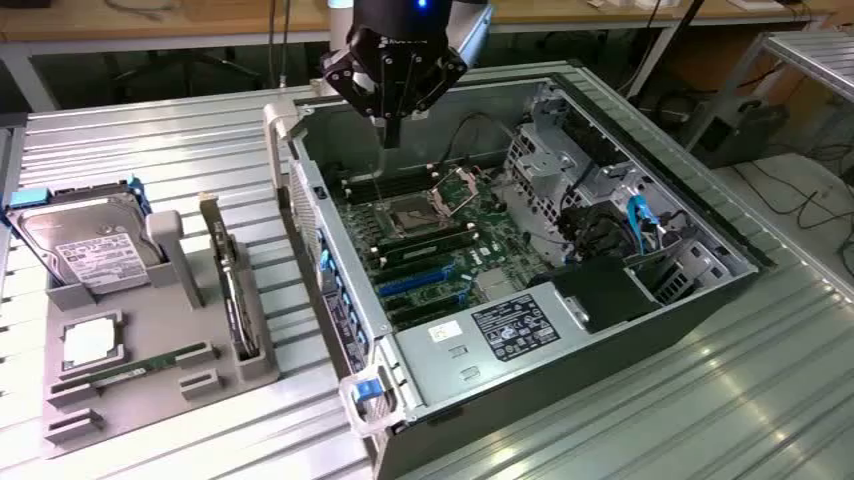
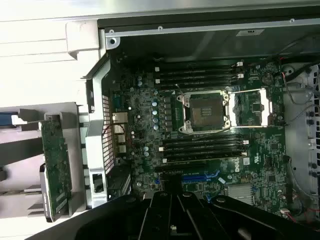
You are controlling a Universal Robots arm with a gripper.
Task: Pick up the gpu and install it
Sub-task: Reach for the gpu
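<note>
Off to the exterior view's left of the computer case (image 1: 304,200), a gray tray (image 1: 160,400) lies on the metal table (image 1: 667,400). On the part of the tray far from the case rests the silver hard drive (image 1: 87,245), and a little green memory stick (image 1: 134,372) lies in the tray too. Closer to the case, the gpu (image 1: 230,290) stands up on its thin edge in a slot of the tray. It is near the case's wall but not touching it. Nothing grips it and nothing touches it. Next comes the case itself, lying on its side with its lid off, so the green motherboard (image 1: 441,240) inside can be seen. The blue card slots (image 1: 414,280) inside the case look empty, with no card in them. Over the case hangs the claw (image 1: 390,135). Its two fingers are pressed together, and they hold nothing. The claw is well apart from the gpu, and it is up above the motherboard, not touching it. So I judge that the job is just at its start. The gpu is not picked up yet, and it is not put into the case yet. Both parts of the task are left to do.
</note>
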